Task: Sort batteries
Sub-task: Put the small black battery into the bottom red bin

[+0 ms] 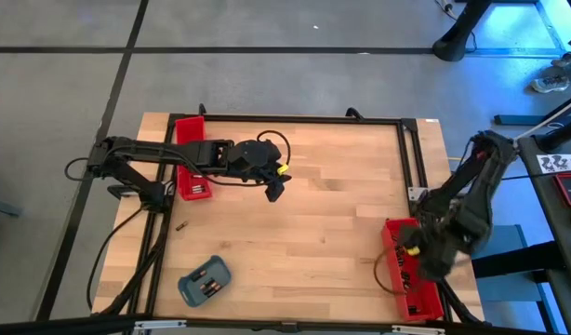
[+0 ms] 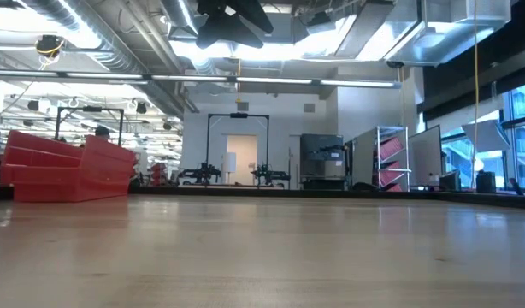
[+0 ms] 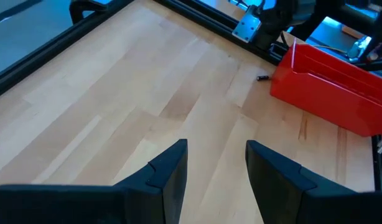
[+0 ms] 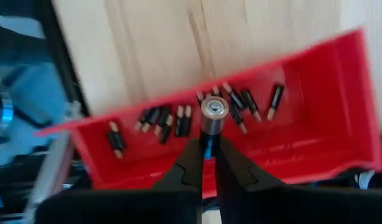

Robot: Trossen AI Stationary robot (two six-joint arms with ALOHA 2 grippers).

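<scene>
My right gripper [image 4: 206, 148] hangs over the red tray [image 4: 315, 74] at the table's near right corner and is shut on one battery [image 4: 213, 109]. Several dark batteries with coppery tips [image 4: 163, 119] lie loose on that tray's floor. In the high view the right gripper [image 1: 416, 263] is above this tray [image 1: 397, 244]. My left gripper [image 1: 274, 192] is open over bare wood near the table's middle, its fingers [image 3: 169, 171] apart and holding nothing. One battery [image 1: 181, 226] lies on the table near the left edge, and another [image 3: 262, 78] lies beside the right tray. My right gripper pinches a single battery by its dark body [image 4: 208, 134] between the two fingertips. The cell's silvery end [image 4: 213, 107] sticks out past the fingers toward the wrist camera. The battery is lifted clear above the red tray's floor.
A second red tray [image 1: 191, 160] stands at the far left, under my left arm, and shows in the low view [image 2: 66, 167]. A small blue-grey tray [image 1: 204, 281] with a few batteries sits near the left front edge. A dark frame [image 1: 411, 158] borders the table.
</scene>
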